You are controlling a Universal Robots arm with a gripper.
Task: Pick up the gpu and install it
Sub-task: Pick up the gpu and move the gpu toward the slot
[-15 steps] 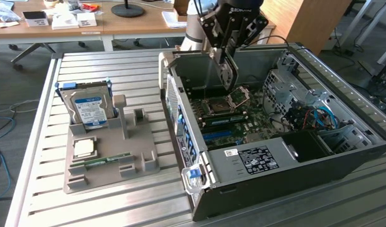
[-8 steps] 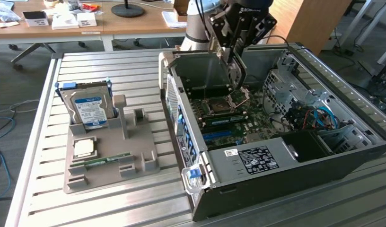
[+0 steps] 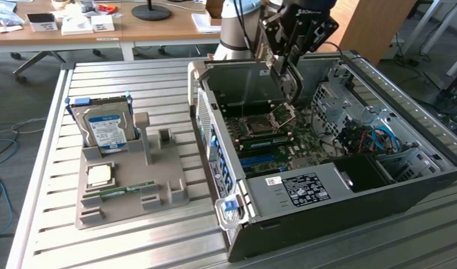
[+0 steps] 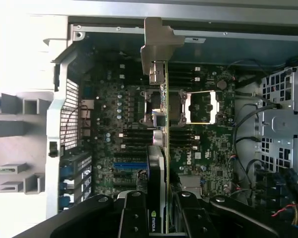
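My gripper (image 3: 279, 59) hangs over the open computer case (image 3: 348, 185) and is shut on the gpu (image 3: 287, 84). The card points down toward the motherboard (image 3: 277, 140) and stays above it. In the wrist view the gpu (image 4: 156, 163) appears edge-on: a green board with a black face, an NVIDIA mark near my fingers (image 4: 134, 210), and its silver bracket (image 4: 156, 44) at the far end. The gripper (image 4: 161, 203) clamps the card from both sides. Below lie the CPU socket (image 4: 198, 106) and a blue slot (image 4: 124, 165).
A grey fixture (image 3: 131, 185) on the slatted metal table (image 3: 49, 168) holds a silver hard drive (image 3: 107, 129), a CPU chip (image 3: 99, 175) and a RAM stick (image 3: 127, 189). Cables and drive bays (image 3: 371, 137) crowd the case's right side in the exterior view. Desks stand behind.
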